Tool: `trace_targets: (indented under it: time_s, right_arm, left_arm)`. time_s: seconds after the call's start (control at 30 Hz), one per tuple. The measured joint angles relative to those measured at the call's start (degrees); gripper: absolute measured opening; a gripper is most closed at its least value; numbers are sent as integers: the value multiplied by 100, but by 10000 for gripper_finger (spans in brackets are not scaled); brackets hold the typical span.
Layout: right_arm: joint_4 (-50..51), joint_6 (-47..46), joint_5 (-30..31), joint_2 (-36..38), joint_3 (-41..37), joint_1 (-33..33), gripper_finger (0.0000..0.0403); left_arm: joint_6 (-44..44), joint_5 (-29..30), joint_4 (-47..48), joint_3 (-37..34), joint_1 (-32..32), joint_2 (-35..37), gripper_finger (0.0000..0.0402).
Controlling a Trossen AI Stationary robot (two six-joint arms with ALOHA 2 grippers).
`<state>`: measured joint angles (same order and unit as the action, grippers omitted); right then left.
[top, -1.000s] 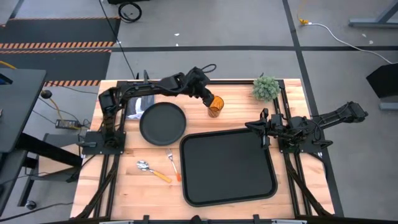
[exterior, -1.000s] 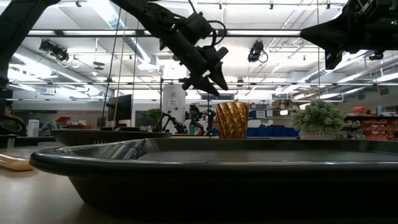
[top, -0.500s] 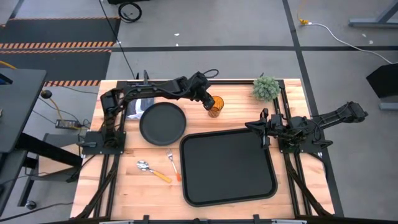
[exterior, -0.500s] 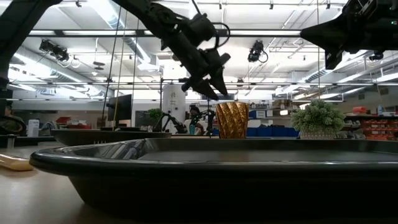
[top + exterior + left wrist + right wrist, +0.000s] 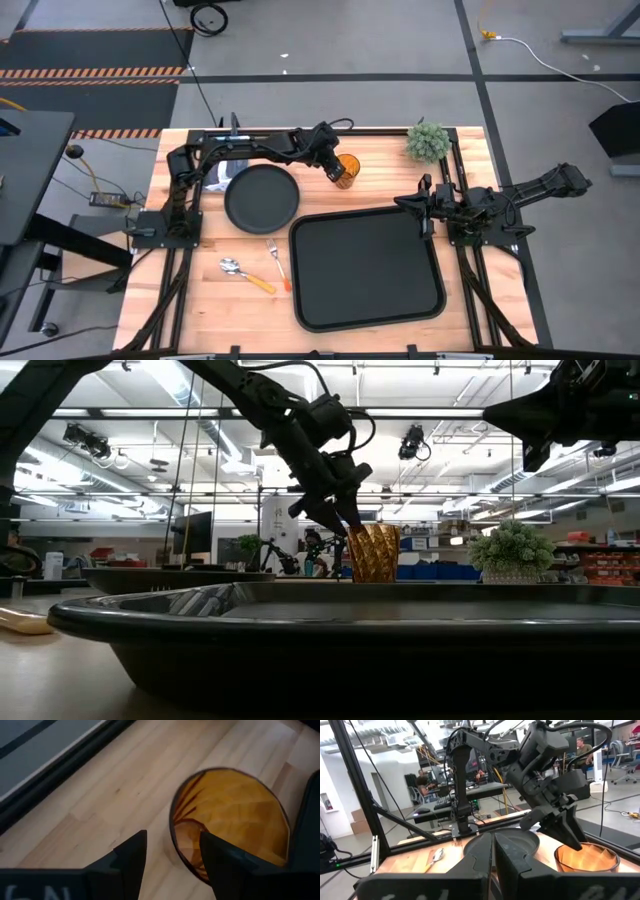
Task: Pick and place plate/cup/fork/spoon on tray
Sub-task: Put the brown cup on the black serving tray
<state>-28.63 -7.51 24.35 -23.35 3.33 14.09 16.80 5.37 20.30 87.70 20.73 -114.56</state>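
over the last second the left gripper [image 5: 338,172] was lowered from above the cup [image 5: 347,170] to its rim, and in the left wrist view one finger [image 5: 220,860] was seen inside the cup [image 5: 235,820] and the other [image 5: 132,857] outside, still spread and not yet closed on the wall. a grasp was judged imminant, with the cup the first item to be moved. the cup stood on the table just beyond the tray [image 5: 366,268], which was empty. the plate [image 5: 262,196], also empty, lay beside the tray, with the fork [image 5: 277,264] and spoon [image 5: 245,274] near it. the right gripper [image 5: 424,208] was held closed over the tray's right edge.
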Motion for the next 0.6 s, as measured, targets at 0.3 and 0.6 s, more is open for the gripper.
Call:
trace_targets:
  time_s: [0.3, 0.6]
  right_arm:
    - [-4, 0, 1, 2, 0, -1, 27]
    - [-2, 0, 1, 0, 0, -1, 27]
  left_arm:
    - [18, -147, 124, 0, -2, -68, 144]
    - [52, -155, 120, 0, -2, -68, 72]
